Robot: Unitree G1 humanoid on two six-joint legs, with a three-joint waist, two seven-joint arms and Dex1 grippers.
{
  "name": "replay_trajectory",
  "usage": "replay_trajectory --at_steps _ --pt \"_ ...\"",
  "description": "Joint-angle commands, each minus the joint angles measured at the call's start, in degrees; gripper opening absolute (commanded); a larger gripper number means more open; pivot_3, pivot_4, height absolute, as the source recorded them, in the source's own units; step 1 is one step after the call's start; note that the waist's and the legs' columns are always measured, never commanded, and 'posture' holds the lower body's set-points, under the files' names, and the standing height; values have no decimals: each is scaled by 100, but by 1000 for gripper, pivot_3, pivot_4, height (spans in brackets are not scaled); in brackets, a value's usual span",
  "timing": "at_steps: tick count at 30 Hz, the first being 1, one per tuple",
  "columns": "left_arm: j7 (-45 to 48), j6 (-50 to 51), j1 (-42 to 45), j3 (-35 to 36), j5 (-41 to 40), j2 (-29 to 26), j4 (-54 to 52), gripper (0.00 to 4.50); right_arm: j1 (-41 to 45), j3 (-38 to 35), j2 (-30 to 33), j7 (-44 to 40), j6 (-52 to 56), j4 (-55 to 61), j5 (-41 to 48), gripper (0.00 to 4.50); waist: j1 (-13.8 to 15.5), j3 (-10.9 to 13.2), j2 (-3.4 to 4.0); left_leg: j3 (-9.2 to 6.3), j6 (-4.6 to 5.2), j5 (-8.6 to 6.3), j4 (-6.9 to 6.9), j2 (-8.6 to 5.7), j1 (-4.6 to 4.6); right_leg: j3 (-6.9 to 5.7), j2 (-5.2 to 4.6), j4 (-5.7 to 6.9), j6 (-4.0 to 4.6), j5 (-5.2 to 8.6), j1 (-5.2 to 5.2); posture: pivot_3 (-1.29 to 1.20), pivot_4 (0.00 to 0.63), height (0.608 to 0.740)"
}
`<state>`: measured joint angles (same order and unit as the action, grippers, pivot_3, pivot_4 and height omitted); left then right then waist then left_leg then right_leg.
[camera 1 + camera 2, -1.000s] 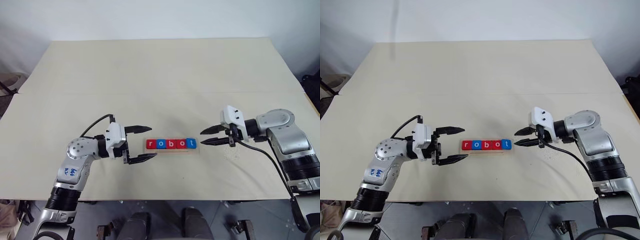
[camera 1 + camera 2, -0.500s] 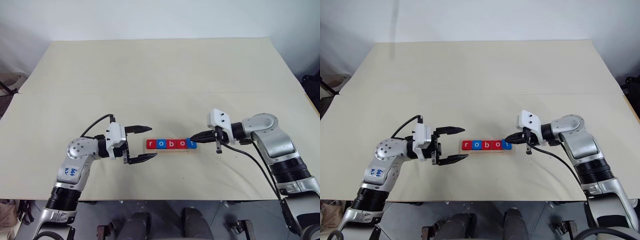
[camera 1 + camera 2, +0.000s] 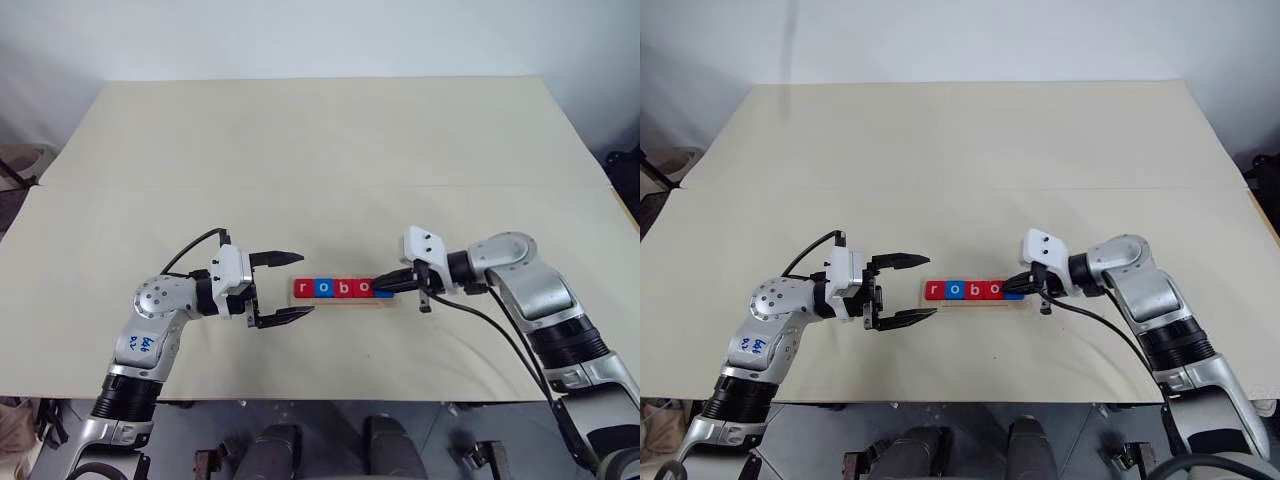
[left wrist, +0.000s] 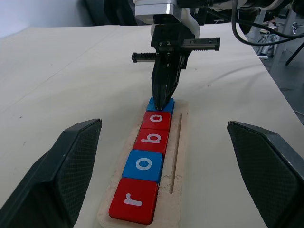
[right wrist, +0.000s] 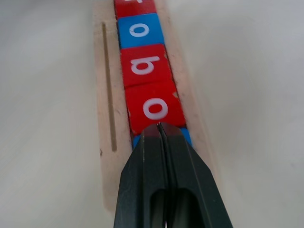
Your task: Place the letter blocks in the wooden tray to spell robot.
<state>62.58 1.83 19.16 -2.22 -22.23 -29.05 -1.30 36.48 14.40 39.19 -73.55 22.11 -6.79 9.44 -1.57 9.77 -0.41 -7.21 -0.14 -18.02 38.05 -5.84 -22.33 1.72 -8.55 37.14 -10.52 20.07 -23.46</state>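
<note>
Red and blue letter blocks (image 3: 342, 288) fill wooden tray (image 4: 178, 156), lower centre. Right hand (image 4: 161, 107), pinched shut and empty, tips on last blue block (image 4: 153, 102); nudge gently. Left hand (image 3: 290, 286) wide, idle.

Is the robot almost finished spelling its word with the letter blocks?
Nearly. All five letter blocks sit in a row on the wooden tray, with r, o, b, o readable. The right gripper, fingers shut, has its tip on the last blue block, apparently nudging it into line. The left gripper waits open beside the tray. Only that final adjustment seems left.
</note>
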Motion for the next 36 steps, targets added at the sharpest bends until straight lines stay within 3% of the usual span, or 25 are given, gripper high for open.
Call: replay_trajectory --at_steps 1,5,12,23,29,32,36 --pt "-20 -31 -60 34 -58 5 -167 4500 56 -313 76 -31 100 300 274 23 -1 0 0 0 0 0 0 0 0 0 0 0 0 0 0 0 150 740" --pt "-15 -38 -64 37 -64 8 -165 4500 -20 -631 164 -129 269 560 663 23 2 0 0 0 0 0 0 0 0 0 0 -1 0 0 0 0 150 740" --pt "22 -59 -90 72 -70 -29 -137 4500 -234 -682 693 -60 -205 30 290 23 28 0 0 0 1 0 1 -3 0 0 -2 -5 0 0 4 0 150 740" --pt "92 -21 -181 181 -120 -215 -157 4500 -547 -668 541 44 -679 -215 131 23 4 0 0 2 0 0 -2 0 0 1 0 -3 0 0 1 0 150 740" --pt "187 137 -444 509 -272 -590 -244 4500 -1216 -1624 764 -261 -940 358 1020 23 15 0 0 2 1 0 -5 0 0 1 -1 -5 0 0 1 0 150 740" --pt "162 257 -612 807 -403 -803 -266 4500 -1867 -2234 817 -419 -1103 778 1518 584 44 0 0 0 1 0 -3 0 0 1 -1 -9 0 0 5 0 150 740" --pt "190 270 -846 1171 -515 -1066 -220 4500 -2711 -2826 744 -464 -1647 1338 1801 1916 74 0 0 -1 1 0 -8 4 1 -1 2 -12 0 0 7 0 150 740"
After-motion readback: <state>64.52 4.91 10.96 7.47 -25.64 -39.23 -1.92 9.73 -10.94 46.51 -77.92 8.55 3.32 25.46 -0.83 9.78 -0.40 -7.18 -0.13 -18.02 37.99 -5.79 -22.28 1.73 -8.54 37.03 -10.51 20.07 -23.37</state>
